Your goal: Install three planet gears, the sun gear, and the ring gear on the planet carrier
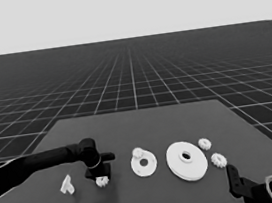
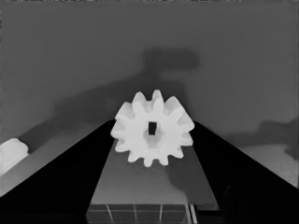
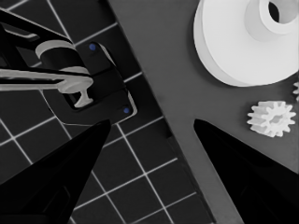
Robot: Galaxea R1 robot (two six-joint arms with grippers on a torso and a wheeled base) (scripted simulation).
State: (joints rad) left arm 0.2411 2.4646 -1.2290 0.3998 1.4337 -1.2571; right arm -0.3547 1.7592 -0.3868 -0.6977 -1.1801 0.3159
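Note:
A planet gear (image 2: 152,128) sits between my left gripper's (image 2: 154,122) fingertips, which touch it on both sides. In the head view this gripper (image 1: 100,176) and its gear (image 1: 103,182) are at the table's front left. The planet carrier, the smaller round part (image 1: 145,167), lies at the middle with one gear (image 1: 138,153) on its far left rim. To its right lies the ring gear, the larger round part (image 1: 186,161), and past it two gears (image 1: 204,144) (image 1: 218,160). My right gripper (image 1: 232,173) is parked open at the front right corner.
A thin white piece (image 1: 66,185) lies left of the left gripper, also seen in the left wrist view (image 2: 11,154). The right wrist view shows the larger round part (image 3: 233,51), a gear (image 3: 271,119), the table's edge and dark machinery (image 3: 88,79) over the floor grid.

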